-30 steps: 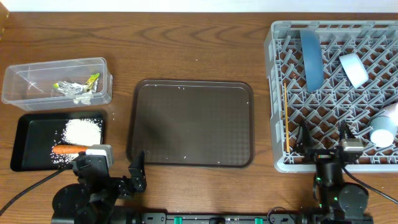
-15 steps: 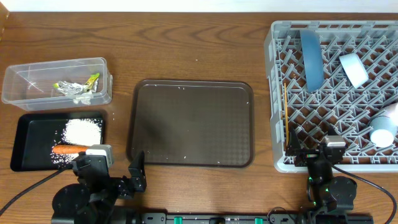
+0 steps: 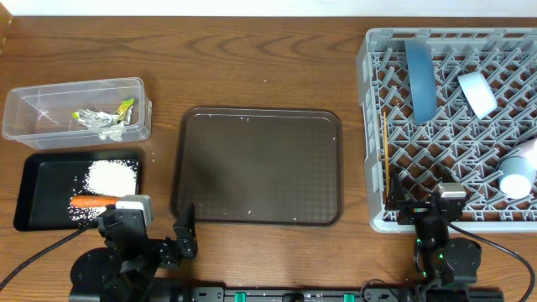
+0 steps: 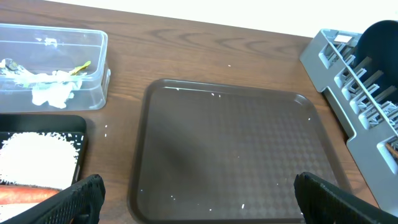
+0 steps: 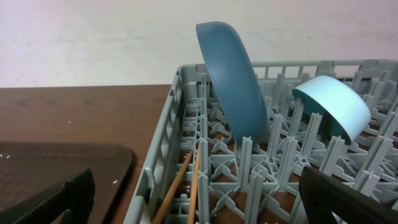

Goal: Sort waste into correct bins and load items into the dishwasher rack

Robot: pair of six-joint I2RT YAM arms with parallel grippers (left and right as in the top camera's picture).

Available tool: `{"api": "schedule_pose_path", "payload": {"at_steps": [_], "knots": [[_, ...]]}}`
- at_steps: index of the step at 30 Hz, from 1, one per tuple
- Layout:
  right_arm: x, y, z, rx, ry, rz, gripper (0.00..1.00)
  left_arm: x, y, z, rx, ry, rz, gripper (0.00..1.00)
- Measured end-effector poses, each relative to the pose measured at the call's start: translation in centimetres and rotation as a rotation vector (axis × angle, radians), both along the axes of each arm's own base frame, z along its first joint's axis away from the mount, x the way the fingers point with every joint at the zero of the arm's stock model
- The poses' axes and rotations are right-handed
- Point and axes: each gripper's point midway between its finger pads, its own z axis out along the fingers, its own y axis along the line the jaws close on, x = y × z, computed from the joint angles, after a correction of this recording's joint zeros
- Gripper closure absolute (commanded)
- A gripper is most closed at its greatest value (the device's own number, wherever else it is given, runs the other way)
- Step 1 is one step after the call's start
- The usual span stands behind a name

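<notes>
Both arms sat low at the bottom edge of the overhead view. The left gripper (image 4: 199,185) stood spread wide with nothing between its fingers. In its wrist view the two dark fingertips only just showed at the bottom corners, with the brown serving tray (image 3: 256,168) ahead. The right gripper (image 5: 199,190) was likewise wide apart and empty, at the lower edge of the dishwasher rack (image 3: 370,180) on the right of the frame.

In the rack the blue plate (image 3: 419,80) stood on edge between pegs near the top. One light-blue bowl (image 3: 477,92) sat tilted just right of it, and a second bowl (image 3: 518,172) lay at the right edge (partly cut off by the frame). The chopsticks (image 3: 385,155) lay inside, along the rack's left wall.

At the upper left the clear box (image 3: 33,126) held the wrappers (image 4: 81,65) and the tissue (image 4: 50,93). Just below it the black tray (image 3: 38,189) held the rice (image 3: 112,176) and the carrot (image 3: 91,201) — the carrot lying at the heap's lower edge.
</notes>
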Motion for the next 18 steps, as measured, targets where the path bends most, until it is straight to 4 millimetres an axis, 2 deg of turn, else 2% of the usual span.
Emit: {"api": "schedule_pose_path", "payload": {"at_steps": [13,18], "knots": [[0.0,0.0,0.0,0.0,0.0,0.0,0.01,0.0,0.0,0.0,0.001,0.001,0.0,0.02],[0.0,0.0,0.0,0.0,0.0,0.0,0.01,0.1,0.6,-1.2,0.018,0.025,0.028,0.02]]}}
